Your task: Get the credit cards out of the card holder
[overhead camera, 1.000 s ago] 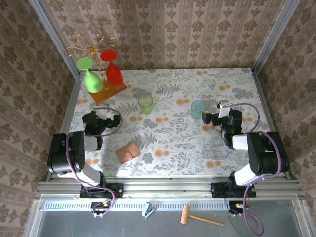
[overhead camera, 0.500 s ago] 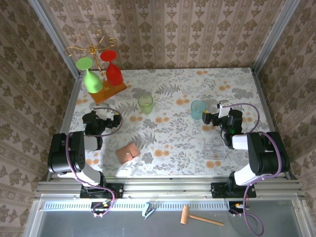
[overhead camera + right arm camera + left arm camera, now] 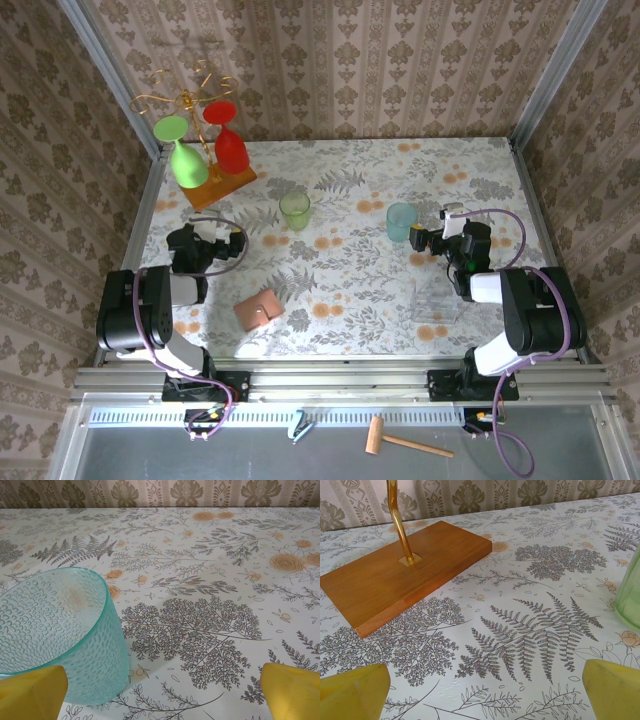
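Note:
The card holder (image 3: 260, 309) lies folded on the flowered table near the front, left of centre, showing its salmon-pink outside. The credit cards are hidden. My left gripper (image 3: 207, 236) rests low at the left side, behind and to the left of the holder and well apart from it. In the left wrist view the left gripper (image 3: 482, 695) is open, its yellow fingertips (image 3: 352, 692) wide apart over bare table. My right gripper (image 3: 446, 228) sits at the right side. It (image 3: 162, 692) is open too, with nothing between its fingers (image 3: 292, 690).
A teal cup (image 3: 60, 635) stands just left of my right gripper. A green glass (image 3: 294, 210) stands mid-table. The glass rack's golden arms hold a green and a red glass at back left. A clear box (image 3: 435, 298) lies front right.

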You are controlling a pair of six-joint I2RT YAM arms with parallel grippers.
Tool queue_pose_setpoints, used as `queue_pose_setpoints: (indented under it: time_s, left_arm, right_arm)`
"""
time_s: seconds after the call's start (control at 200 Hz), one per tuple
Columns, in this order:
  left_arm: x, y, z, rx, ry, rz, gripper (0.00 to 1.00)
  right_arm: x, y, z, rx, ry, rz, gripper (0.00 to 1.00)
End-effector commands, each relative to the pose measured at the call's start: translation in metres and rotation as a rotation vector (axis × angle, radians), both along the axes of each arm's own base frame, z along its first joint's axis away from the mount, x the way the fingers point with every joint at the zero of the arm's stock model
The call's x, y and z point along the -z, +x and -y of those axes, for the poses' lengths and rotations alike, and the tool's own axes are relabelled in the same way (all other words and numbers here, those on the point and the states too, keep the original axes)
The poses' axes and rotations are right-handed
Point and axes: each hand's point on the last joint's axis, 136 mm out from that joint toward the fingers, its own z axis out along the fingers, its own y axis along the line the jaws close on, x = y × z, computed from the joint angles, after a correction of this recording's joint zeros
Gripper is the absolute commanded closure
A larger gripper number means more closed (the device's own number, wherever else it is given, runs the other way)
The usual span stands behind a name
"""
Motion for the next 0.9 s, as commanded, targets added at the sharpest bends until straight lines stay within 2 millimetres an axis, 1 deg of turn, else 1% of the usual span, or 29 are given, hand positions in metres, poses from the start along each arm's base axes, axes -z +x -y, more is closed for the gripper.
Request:
queue_pose_setpoints:
  time_s: [0.0,0.17,0.345,0.41,0.52,0.645,0.69,0.76,0.895]
  left_arm:
    - [-0.002,-0.001,-0.002,-0.002,-0.003,0.018,0.00]
    - [-0.003,-0.001,-0.002,-0.002,-0.002,0.021,0.00]
    - [-0.002,0.000,-0.005,-0.018,-0.003,0.018,0.00]
    - [-0.002,0.000,-0.006,-0.025,-0.005,0.018,0.00]
    - [-0.001,0.003,-0.016,-0.086,-0.005,0.010,0.00]
    - [-0.001,0.001,-0.016,-0.089,-0.001,0.011,0.00]
    - [-0.002,0.001,-0.017,-0.095,-0.002,0.020,0.00]
    - [-0.006,-0.002,-0.021,-0.122,-0.003,0.041,0.00]
    - [-0.018,-0.011,-0.028,-0.176,-0.002,0.083,0.00]
  right_arm:
    - [-0.003,-0.001,-0.001,-0.017,-0.011,0.026,0.00]
    - [-0.003,-0.001,0.000,-0.014,-0.010,0.024,0.00]
    - [-0.002,0.002,0.010,0.050,-0.010,0.015,0.00]
    - [-0.002,0.002,0.010,0.050,-0.010,0.016,0.00]
    - [-0.003,0.002,0.009,0.050,-0.011,0.020,0.00]
    - [-0.004,0.001,0.007,0.032,-0.012,0.021,0.00]
    - [-0.006,0.001,0.004,0.020,-0.015,0.019,0.00]
    - [-0.009,0.001,0.006,0.031,-0.020,0.018,0.00]
    - [-0.013,-0.001,0.009,0.052,-0.019,0.028,0.00]
